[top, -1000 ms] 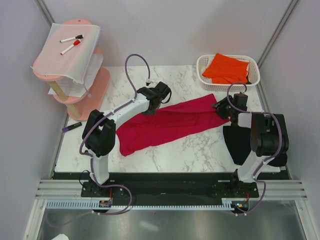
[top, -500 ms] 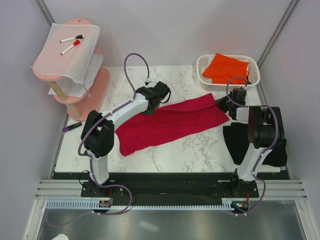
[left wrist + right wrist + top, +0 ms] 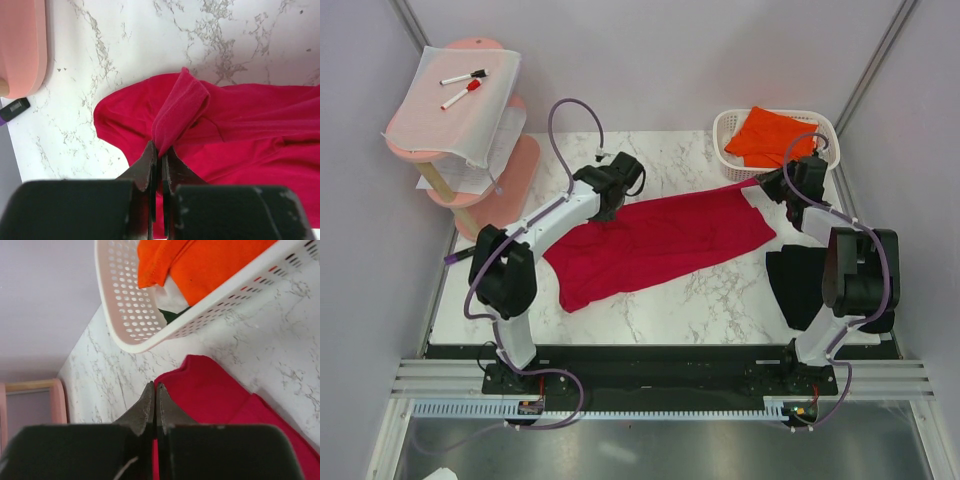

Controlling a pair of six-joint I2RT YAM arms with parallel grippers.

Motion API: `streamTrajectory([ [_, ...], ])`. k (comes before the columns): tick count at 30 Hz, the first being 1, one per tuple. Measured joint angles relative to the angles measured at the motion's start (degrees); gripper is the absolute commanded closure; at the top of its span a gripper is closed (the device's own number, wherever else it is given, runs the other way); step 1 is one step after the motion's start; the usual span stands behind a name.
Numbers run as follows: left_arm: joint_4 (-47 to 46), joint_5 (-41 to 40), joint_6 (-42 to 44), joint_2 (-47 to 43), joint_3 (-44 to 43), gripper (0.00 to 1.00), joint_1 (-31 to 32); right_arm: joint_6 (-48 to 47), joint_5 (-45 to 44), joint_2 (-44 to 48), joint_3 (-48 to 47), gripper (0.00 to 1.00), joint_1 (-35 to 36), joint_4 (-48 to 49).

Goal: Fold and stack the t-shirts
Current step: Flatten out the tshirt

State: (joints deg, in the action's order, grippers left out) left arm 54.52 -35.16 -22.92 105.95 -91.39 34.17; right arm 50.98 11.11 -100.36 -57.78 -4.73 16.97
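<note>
**Pinching at both far corners: crimson t-shirt held across the table**

The crimson t-shirt point(image 3: 660, 245) is spread slantwise over the middle of the marble table point(image 3: 720, 300). Its far edge is drawn taut between the two arms. The left gripper point(image 3: 160, 150) is clenched on a raised fold of the shirt at its far left corner, and the fold is seen pressed between the closed fingers in the left wrist view. The right gripper point(image 3: 153, 387) is likewise clenched, and the far right corner of the same shirt is held at its tips, just beside the basket.

A white perforated basket point(image 3: 828, 128) stands at the far right corner of the table. The orange t-shirt point(image 3: 775, 135) is laid in it, folded, and fills most of the opening. In the right wrist view a white piece and a dark piece are seen under the orange cloth, but what they are cannot be told.

The black t-shirt point(image 3: 792, 285) lies flat at the near right of the table and is partly hidden by the right arm.

At the far left a pink stand point(image 3: 510, 190) is placed on the table. Its top tier is covered by a white sheet point(image 3: 460, 115), on which two marker pens point(image 3: 463, 77) are laid.
</note>
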Motion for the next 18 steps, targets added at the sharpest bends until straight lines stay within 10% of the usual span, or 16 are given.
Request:
streamTrajectory([
  [8, 0.1, 2.4, 1.3, 3.6, 0.4, 0.5, -0.7, 0.0, 1.4, 0.2, -0.8, 1.0, -0.2, -0.5],
  [18, 0.1, 4.0, 1.4, 10.5, 0.4, 0.49, -0.7, 0.0, 2.2, 0.2, -0.8, 1.0, -1.5, -0.7],
])
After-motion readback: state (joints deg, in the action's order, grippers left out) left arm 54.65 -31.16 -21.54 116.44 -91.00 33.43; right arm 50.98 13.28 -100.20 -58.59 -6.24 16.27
